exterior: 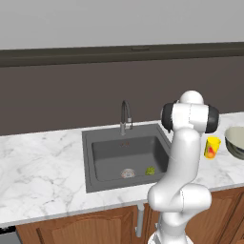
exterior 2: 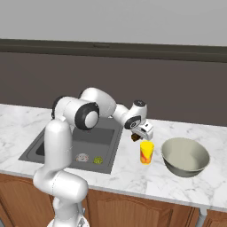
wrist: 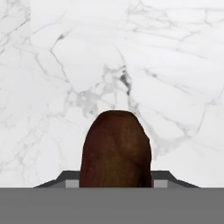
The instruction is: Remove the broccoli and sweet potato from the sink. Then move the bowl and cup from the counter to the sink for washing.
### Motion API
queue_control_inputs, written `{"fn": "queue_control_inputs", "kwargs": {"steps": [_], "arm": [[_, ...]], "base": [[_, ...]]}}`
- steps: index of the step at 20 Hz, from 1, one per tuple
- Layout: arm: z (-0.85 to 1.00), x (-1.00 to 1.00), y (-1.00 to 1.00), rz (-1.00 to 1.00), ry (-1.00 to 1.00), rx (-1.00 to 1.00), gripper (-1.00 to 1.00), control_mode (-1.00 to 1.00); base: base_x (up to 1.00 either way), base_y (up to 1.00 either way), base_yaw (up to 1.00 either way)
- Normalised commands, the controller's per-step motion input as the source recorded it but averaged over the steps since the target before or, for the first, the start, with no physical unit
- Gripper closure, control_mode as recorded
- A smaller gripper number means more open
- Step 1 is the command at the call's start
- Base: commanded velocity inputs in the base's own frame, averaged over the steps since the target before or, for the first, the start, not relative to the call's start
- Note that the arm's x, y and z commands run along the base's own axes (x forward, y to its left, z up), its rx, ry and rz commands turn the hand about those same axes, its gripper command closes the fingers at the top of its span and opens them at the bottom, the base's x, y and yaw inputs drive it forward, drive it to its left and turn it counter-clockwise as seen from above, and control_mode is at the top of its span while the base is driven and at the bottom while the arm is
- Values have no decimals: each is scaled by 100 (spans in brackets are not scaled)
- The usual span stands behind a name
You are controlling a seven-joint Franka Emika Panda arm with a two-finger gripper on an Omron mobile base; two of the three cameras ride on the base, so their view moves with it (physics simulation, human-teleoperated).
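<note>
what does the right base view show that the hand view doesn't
Right base view alone: the gripper holding the sweet potato above the counter, just behind the yellow cup, with the bowl to its right and the broccoli left in the sink by the drain. Hand view alone: a close look at the potato's dark brown skin over bare veined marble. Both: the sweet potato and the counter.

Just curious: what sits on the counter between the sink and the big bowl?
In the right base view, the yellow cup stands between the sink and the bowl, on the counter.
</note>
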Motion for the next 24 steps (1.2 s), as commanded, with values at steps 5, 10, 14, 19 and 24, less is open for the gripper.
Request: {"fn": "queue_control_inputs", "kwargs": {"steps": [5, 10, 14, 19, 24], "arm": [[-26, 1, -3, 0, 0, 0, -100, -100], [-13, 0, -5, 0, 2, 0, -100, -100], [-2, -2, -9, 0, 1, 0, -100, -100], [11, -6, -5, 0, 0, 0, -100, -100], [24, -23, 0, 0, -1, 0, -100, -100]], "base": [[0, 0, 0], [0, 0, 0], [0, 0, 0], [0, 0, 0], [0, 0, 0]]}}
